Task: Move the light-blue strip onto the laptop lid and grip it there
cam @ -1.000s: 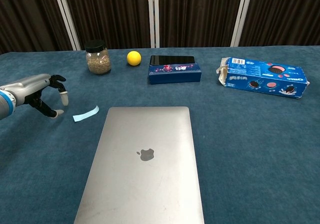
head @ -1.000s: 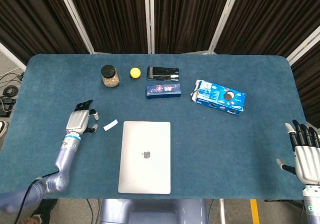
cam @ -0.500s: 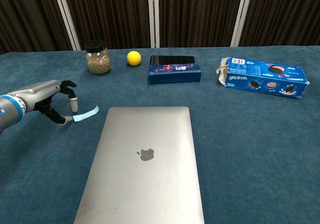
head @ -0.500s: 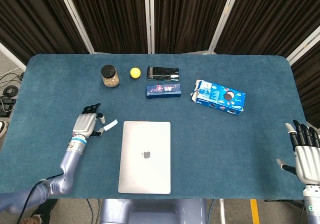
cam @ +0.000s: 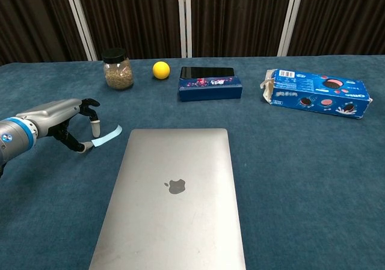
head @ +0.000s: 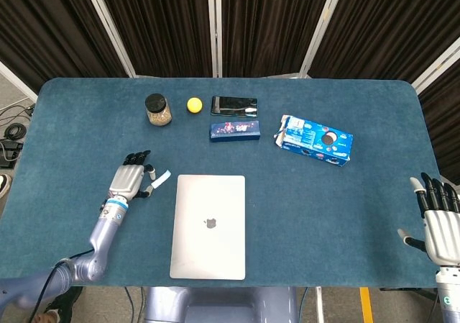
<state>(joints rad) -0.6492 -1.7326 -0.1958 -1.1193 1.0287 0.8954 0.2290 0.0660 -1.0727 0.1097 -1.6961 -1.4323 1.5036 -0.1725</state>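
Observation:
The light-blue strip point(head: 161, 178) point(cam: 108, 137) lies on the blue tablecloth just left of the closed silver laptop point(head: 208, 226) point(cam: 171, 198), near its far left corner. My left hand point(head: 130, 182) point(cam: 67, 122) is at the strip's left end with its fingers spread. The thumb tip touches that end and another finger hangs above it, so the strip does not look pinched. My right hand point(head: 440, 221) hovers past the table's near right corner with fingers apart and nothing in it; the chest view does not show it.
Along the far side stand a jar of grains point(head: 158, 110) point(cam: 118, 69), a yellow ball point(head: 194, 105) point(cam: 160, 70), a phone behind a dark blue box point(head: 234, 130) point(cam: 210, 88) and a blue cookie package point(head: 315, 140) point(cam: 316, 94).
My left hand has moved right across the cloth from a short way off until its fingers reach the strip's left end. The strip has tilted slightly. The right hand has not moved.

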